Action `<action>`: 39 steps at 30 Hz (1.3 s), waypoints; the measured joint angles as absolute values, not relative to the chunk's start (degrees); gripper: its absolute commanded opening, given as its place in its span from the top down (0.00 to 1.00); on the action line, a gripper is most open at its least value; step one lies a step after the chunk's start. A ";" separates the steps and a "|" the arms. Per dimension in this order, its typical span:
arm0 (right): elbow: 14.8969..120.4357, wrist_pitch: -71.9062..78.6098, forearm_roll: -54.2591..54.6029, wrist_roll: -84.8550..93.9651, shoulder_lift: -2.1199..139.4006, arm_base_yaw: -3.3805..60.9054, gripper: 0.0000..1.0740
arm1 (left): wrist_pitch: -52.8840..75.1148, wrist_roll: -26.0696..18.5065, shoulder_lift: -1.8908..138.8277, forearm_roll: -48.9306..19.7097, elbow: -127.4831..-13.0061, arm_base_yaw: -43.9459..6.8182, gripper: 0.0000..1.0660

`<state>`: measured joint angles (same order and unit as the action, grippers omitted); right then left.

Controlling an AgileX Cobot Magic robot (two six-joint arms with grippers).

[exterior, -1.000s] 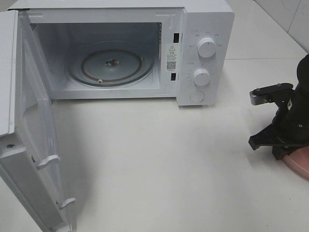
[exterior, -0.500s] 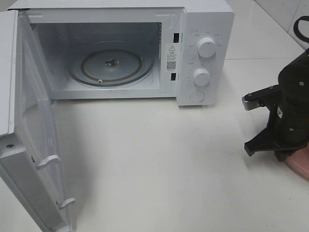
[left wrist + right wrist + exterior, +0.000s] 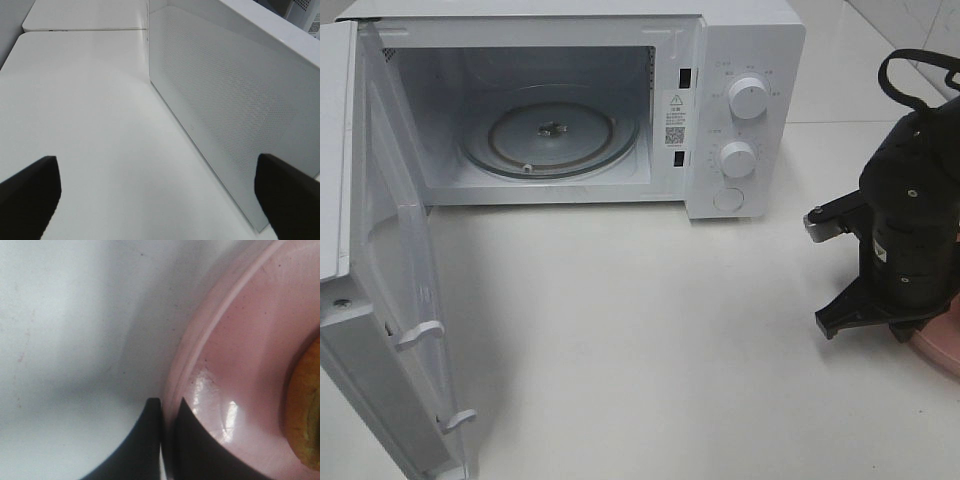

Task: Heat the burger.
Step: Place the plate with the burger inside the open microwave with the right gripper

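The burger (image 3: pixel 306 405) shows only as a golden-brown edge on the round pink plate (image 3: pixel 240 360) in the right wrist view. My right gripper (image 3: pixel 167 412) is shut on the plate's rim, one finger outside it and one inside. In the exterior high view the right arm (image 3: pixel 910 240) stands over the plate (image 3: pixel 942 348) at the table's right edge and hides the burger. In the left wrist view my left gripper (image 3: pixel 160 200) is open and empty beside the microwave's open door (image 3: pixel 225 110).
The white microwave (image 3: pixel 745 110) stands at the back with its door (image 3: pixel 380 300) swung open toward the front left. Its glass turntable (image 3: pixel 550 135) is bare. White table (image 3: pixel 640 330) lies between the microwave and the plate.
The right arm has shifted left, further into the exterior high view, over the plate. Its jaws have finished closing on the plate's rim. The left gripper has stayed open.
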<state>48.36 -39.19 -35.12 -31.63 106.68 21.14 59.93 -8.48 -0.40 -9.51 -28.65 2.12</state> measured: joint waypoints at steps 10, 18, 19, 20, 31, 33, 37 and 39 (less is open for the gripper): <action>48.36 -43.77 -39.02 -35.47 106.34 24.01 1.00 | 59.93 -8.48 -0.40 -9.51 -28.65 2.12 0.07; 47.56 -45.26 -40.57 -35.92 102.04 25.27 1.00 | 59.93 -8.48 -0.40 -9.51 -28.65 2.12 0.07; 47.15 -45.44 -40.68 -35.92 101.36 25.27 1.00 | 59.93 -8.48 -0.40 -9.51 -28.65 2.12 0.07; 46.07 -45.72 -40.62 -35.92 100.10 25.27 1.00 | 59.93 -8.48 -0.40 -9.51 -28.65 2.12 0.07; 40.16 -48.41 -39.42 -36.15 93.22 30.37 1.00 | 59.93 -8.48 -0.40 -9.51 -28.65 2.12 0.07; 39.42 -48.59 -39.42 -36.15 91.96 31.28 1.00 | 59.93 -8.48 -0.40 -9.51 -28.65 2.12 0.07; 38.27 -49.56 -39.30 -36.15 90.13 32.77 1.00 | 59.93 -8.48 -0.40 -9.51 -28.65 2.12 0.07; 37.24 -50.53 -39.30 -36.21 88.18 34.55 1.00 | 59.93 -8.48 -0.40 -9.51 -28.65 2.12 0.07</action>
<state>37.24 -50.53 -39.30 -36.21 88.18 34.55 59.93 -8.48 -0.40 -9.51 -28.65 2.12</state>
